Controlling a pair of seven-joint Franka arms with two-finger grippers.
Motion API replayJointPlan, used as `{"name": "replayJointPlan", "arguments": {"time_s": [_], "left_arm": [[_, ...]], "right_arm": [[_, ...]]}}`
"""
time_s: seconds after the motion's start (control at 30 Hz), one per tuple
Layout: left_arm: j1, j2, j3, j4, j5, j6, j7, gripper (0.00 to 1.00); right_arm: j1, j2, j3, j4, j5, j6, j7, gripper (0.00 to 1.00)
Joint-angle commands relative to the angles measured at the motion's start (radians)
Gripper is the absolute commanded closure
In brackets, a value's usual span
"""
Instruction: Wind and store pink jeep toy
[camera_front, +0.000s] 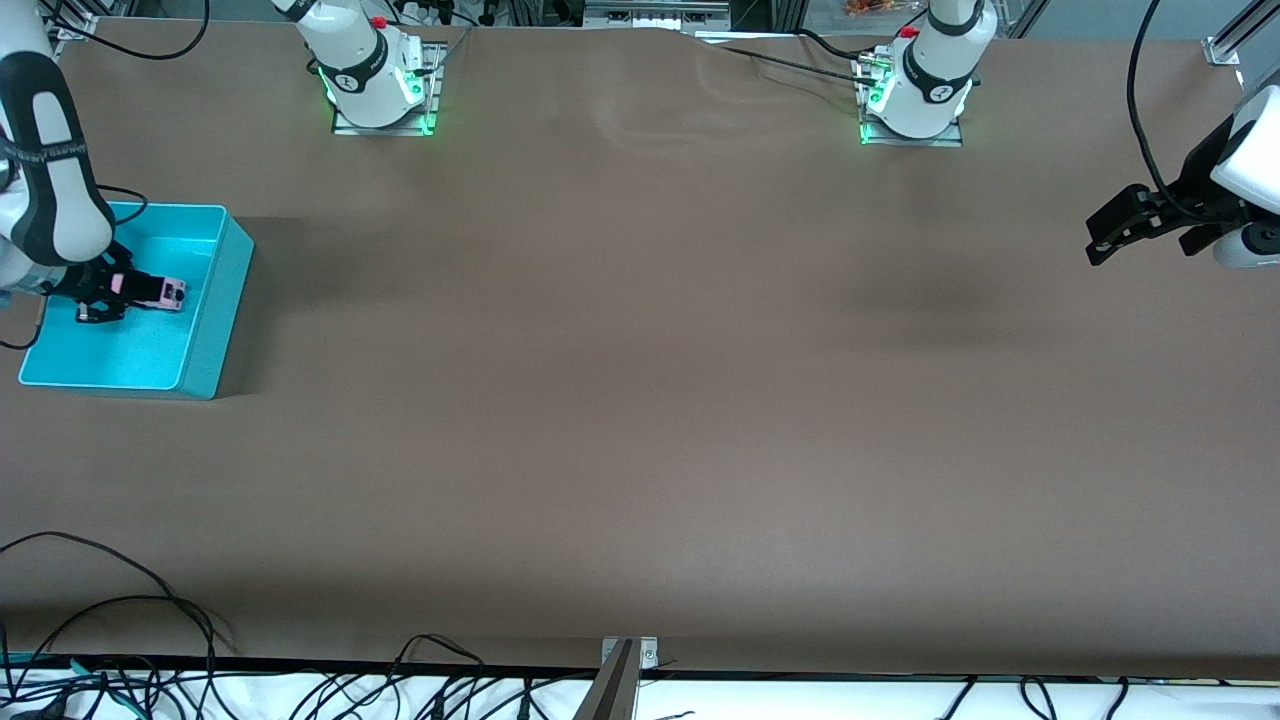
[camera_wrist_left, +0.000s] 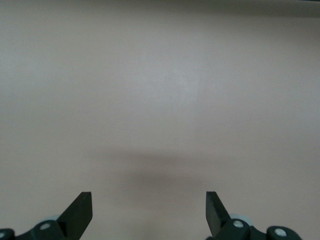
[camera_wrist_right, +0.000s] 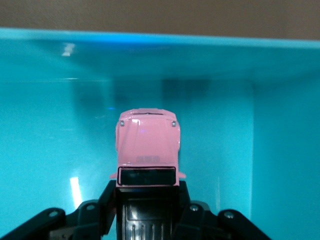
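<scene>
Jeep (camera_wrist_right: 148, 145) is sitting clamped in the right claw (camera_front: 112, 288), which is gripping its black rear roof while hanging inside the turquoise bin (camera_front: 215, 300), nose pointing away from the claw. It is looking light, rigid and glossy, so the flat sides are seeming the safest hold. The left claw (camera_wrist_left: 149, 212) is waiting with jaws apart over bare counter (camera_front: 640, 400).

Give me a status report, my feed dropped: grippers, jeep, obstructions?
Right gripper shut on pink jeep toy, inside turquoise bin. Left gripper open, waiting over bare table. Nothing in the way.
</scene>
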Motion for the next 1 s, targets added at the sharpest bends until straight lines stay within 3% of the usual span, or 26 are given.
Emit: {"name": "replayJointPlan", "arguments": {"time_s": [0.0, 0.03, 0.23, 0.4, 0.6, 0.97], "left_arm": [[0.006, 0.017, 0.0, 0.036, -0.016, -0.026, 0.023, 0.0], [0.006, 0.017, 0.0, 0.036, -0.016, -0.026, 0.022, 0.0], [0.006, 0.017, 0.0, 0.036, -0.016, -0.026, 0.023, 0.0], [0.008, 0.017, 0.0, 0.036, -0.016, -0.026, 0.023, 0.0], [0.006, 0.017, 0.0, 0.036, -0.016, -0.026, 0.022, 0.0], [-0.006, 0.017, -0.002, 0.036, -0.016, -0.026, 0.023, 0.0]], "right_arm": [[-0.008, 0.006, 0.008, 0.005, 0.05, 0.02, -0.032, 0.06], [-0.008, 0.004, 0.008, 0.005, 0.052, 0.018, -0.034, 0.0], [-0.003, -0.028, 0.01, 0.016, 0.052, -0.016, -0.044, 0.0], [0.005, -0.086, 0.014, 0.059, 0.049, -0.144, -0.074, 0.0], [0.006, -0.115, 0.017, 0.181, 0.046, -0.385, -0.175, 0.0], [0.006, -0.123, 0.091, 0.476, 0.042, -0.77, -0.305, 0.0]]}}
